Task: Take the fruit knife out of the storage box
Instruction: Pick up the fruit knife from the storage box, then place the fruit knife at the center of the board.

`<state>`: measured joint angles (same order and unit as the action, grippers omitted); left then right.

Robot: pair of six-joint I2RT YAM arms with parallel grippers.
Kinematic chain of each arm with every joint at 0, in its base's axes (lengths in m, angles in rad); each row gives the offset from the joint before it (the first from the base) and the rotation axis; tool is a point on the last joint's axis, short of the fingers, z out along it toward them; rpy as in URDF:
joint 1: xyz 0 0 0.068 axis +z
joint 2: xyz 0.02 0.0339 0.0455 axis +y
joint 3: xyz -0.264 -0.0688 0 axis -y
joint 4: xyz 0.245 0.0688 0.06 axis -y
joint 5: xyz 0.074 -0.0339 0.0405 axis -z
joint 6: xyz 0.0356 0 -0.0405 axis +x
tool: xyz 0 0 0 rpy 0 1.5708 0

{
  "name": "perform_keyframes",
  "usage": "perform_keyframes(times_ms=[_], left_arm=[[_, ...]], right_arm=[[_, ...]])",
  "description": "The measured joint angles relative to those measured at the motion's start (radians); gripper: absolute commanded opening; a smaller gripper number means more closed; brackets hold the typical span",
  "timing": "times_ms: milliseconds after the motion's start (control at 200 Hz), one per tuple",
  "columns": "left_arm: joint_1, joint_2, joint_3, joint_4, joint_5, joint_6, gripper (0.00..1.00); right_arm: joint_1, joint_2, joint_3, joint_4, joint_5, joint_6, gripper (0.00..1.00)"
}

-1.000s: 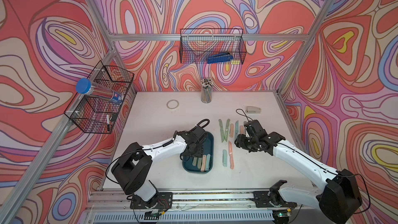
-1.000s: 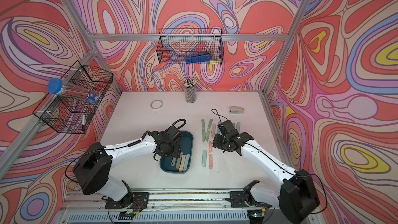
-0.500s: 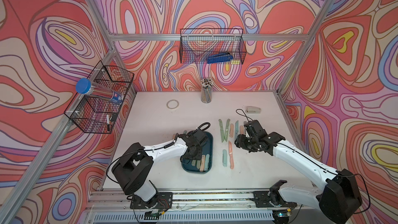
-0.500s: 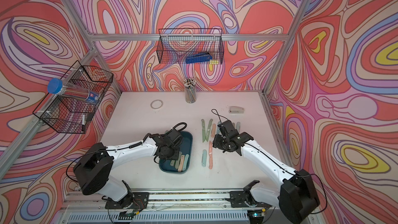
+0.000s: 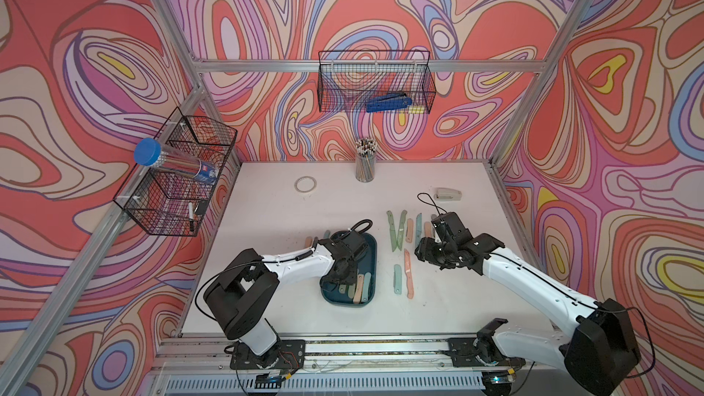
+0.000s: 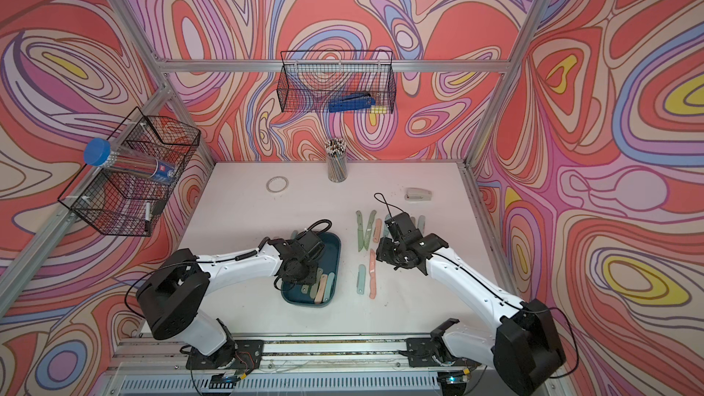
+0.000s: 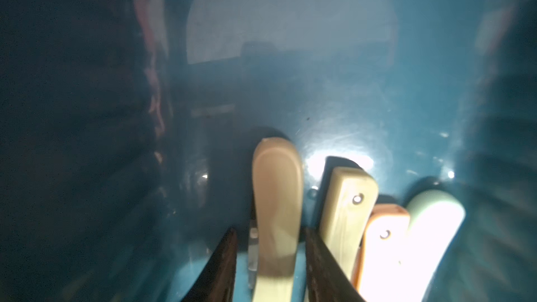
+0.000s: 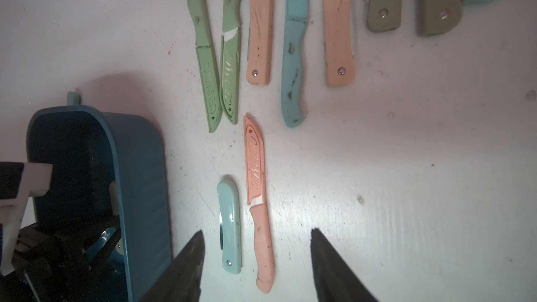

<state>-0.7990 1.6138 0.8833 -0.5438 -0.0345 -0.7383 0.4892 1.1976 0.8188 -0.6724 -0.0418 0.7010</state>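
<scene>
The dark teal storage box (image 5: 370, 249) (image 6: 336, 251) lies near the table's front middle. Several folding fruit knives (image 5: 360, 291) (image 6: 323, 289) rest at its near end. My left gripper (image 5: 344, 281) (image 6: 301, 280) reaches down into the box. In the left wrist view its dark fingers (image 7: 223, 260) stand on either side of a beige fruit knife (image 7: 276, 193), with thin gaps showing on both sides. Cream, orange and mint handles (image 7: 348, 207) lie beside it. My right gripper (image 5: 424, 253) (image 8: 257, 242) hovers open over the table, to the right of the box, holding nothing.
Several knives lie in a row (image 5: 400, 228) right of the box, and a pink sheathed knife (image 8: 255, 169) and a mint folding knife (image 8: 229, 222) lie below the right gripper. A pencil cup (image 5: 365, 163), tape ring (image 5: 305, 184) and stapler (image 5: 448, 195) stand further back. Wire baskets (image 5: 375, 81) hang on the walls.
My left gripper has sunk toward the box's near end and its jaws have narrowed around the beige knife. The right arm has stayed still.
</scene>
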Motion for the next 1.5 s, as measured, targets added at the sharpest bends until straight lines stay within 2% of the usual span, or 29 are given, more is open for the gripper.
perform_keyframes(times_ms=[461,681,1022,1262,1502], left_arm=[[0.0,0.033,0.024,0.05,-0.006,0.002,0.24],[0.0,0.038,0.061,0.0,-0.006,0.01,0.24],[0.018,0.017,0.191,-0.097,-0.006,0.061,0.25],[0.127,-0.027,0.273,-0.191,0.012,0.145,0.27],[0.333,-0.114,0.369,-0.28,0.046,0.286,0.28]], right_arm=[[0.0,0.0,0.0,-0.001,0.0,0.0,0.59],[0.0,0.0,0.0,0.0,0.0,0.0,0.6],[0.0,0.0,-0.001,0.0,0.0,0.0,0.6],[0.0,-0.001,-0.014,0.008,0.0,0.0,0.6],[0.0,-0.005,-0.039,0.026,-0.005,0.0,0.6]])
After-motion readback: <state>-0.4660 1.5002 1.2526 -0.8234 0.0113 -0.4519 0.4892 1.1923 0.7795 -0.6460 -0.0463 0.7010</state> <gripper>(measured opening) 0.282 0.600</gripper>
